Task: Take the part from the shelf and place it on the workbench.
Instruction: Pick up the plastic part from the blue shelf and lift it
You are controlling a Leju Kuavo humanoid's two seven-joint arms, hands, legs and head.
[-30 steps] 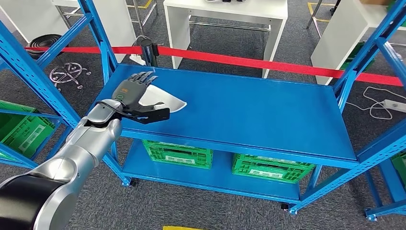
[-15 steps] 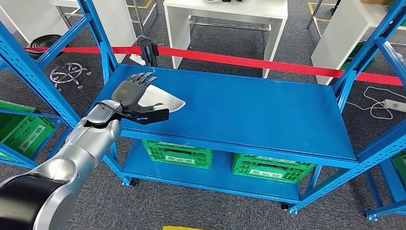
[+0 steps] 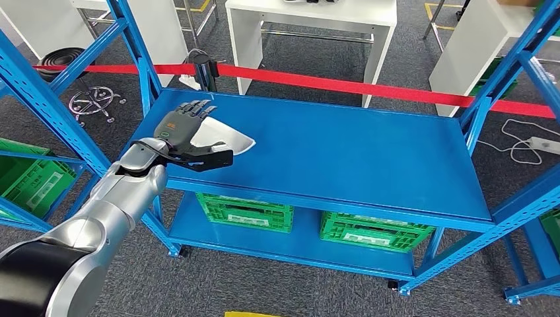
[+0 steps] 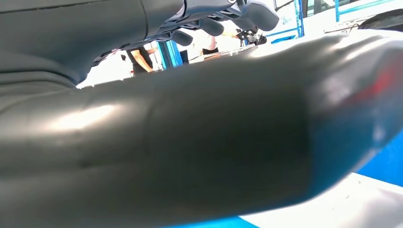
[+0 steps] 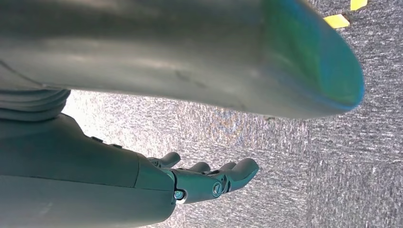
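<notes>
The left hand point(image 3: 183, 135) reaches over the near-left corner of the blue shelf top point(image 3: 343, 155), where the part point(image 3: 224, 137), a flat white piece with a curved edge, lies on the surface. The fingers point(image 3: 198, 105) stretch over the far-left side of the part while the thumb point(image 3: 211, 158) extends along its near edge, so the hand brackets the part; whether it actually grips it cannot be told, since the part appears to rest on the shelf. In the left wrist view the thumb point(image 4: 199, 142) looms large and dark, with a strip of the white part beyond it. The right hand point(image 5: 209, 183) hangs over grey carpet, fingers loosely curled and apart, holding nothing. Two green crates point(image 3: 247, 212) sit on the lower shelf, and a red barrier tape point(image 3: 370, 87) runs behind the rack.
</notes>
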